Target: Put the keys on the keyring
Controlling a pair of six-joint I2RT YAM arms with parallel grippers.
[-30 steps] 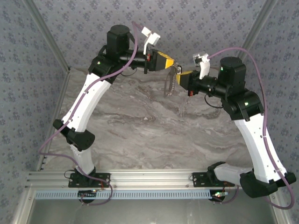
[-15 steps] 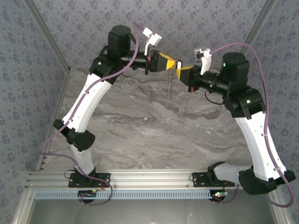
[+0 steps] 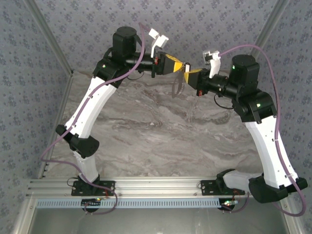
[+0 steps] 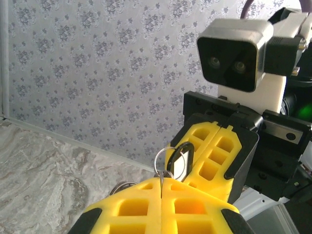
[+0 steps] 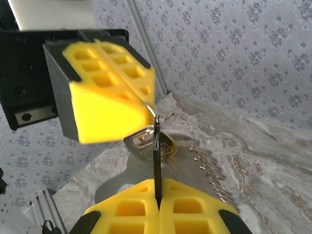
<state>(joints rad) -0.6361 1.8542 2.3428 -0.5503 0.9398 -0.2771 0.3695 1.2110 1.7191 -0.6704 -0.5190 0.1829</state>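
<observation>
The key (image 5: 157,161), long axis toward 12 o'clock, is clenched by the right gripper (image 5: 157,202); the keyring (image 5: 209,170) is pinched by the left gripper (image 4: 161,187).

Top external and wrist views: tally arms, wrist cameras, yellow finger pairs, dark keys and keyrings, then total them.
Arms: 2
Wrist cameras: 2
Yellow finger pairs: 2, left fingers and right fingers
Dark key: 1
Keyring: 1
Total: 8

Grey-veined marble-look tabletop (image 3: 146,131), matte, bare across the centre. Pale blue-grey floral-print wall panels (image 3: 29,73) on three sides. Slanted aluminium corner posts (image 3: 48,38). Ribbed aluminium rail (image 3: 156,187) along the near edge.
</observation>
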